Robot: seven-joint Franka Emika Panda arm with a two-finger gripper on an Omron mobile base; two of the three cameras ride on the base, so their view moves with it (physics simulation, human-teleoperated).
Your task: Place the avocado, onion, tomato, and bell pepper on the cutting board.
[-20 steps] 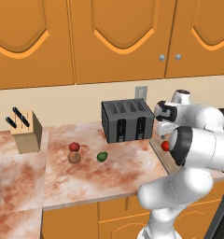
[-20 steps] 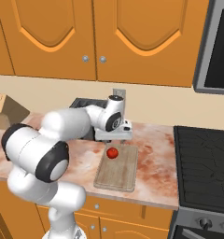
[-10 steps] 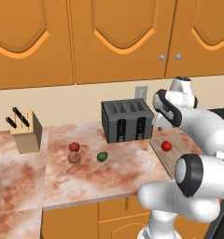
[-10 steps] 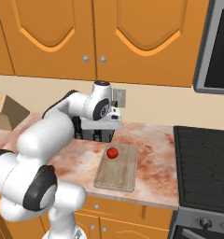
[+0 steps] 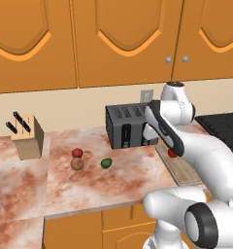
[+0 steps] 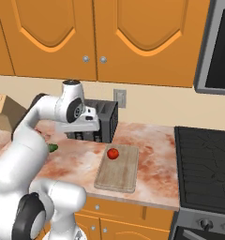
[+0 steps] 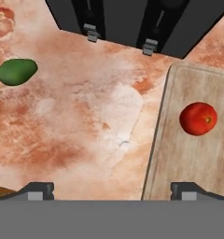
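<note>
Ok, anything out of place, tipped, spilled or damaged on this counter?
Nothing stands out. The tomato sits on the cutting board; the avocado, onion and a dark red item lie on the countertop left of the upright toaster. No spills.

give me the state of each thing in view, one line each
tomato: on the cutting board
cutting board: flat on the counter, holding one tomato
avocado: on the counter, off the board
onion: on the counter, off the board
gripper: open, holding nothing
toaster: upright, slots empty
</note>
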